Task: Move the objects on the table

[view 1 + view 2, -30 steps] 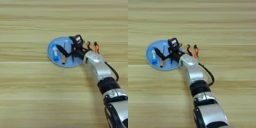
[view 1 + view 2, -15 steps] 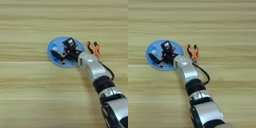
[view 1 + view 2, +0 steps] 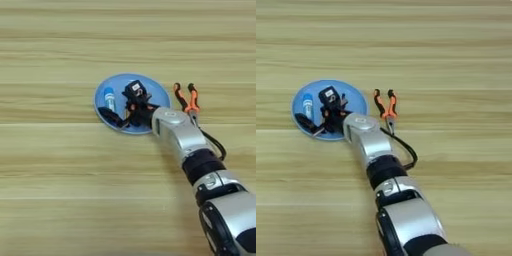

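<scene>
The hand [image 3: 131, 107] over the blue plate [image 3: 155, 90] hides part of it; fingers open. Tube [image 3: 108, 98] lies on the plate, pliers [image 3: 186, 100] beside on the tabletop [image 3: 60, 185]

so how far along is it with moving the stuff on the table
Still under way: the blue-and-white tube lies on the light-blue plate. In hand: the right hand is over the plate; it grips nothing. Left: the orange-handled pliers lie on the table beside the plate.

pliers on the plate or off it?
Off. The pliers lie on bare table, just right of the plate, clear of its rim.
</scene>
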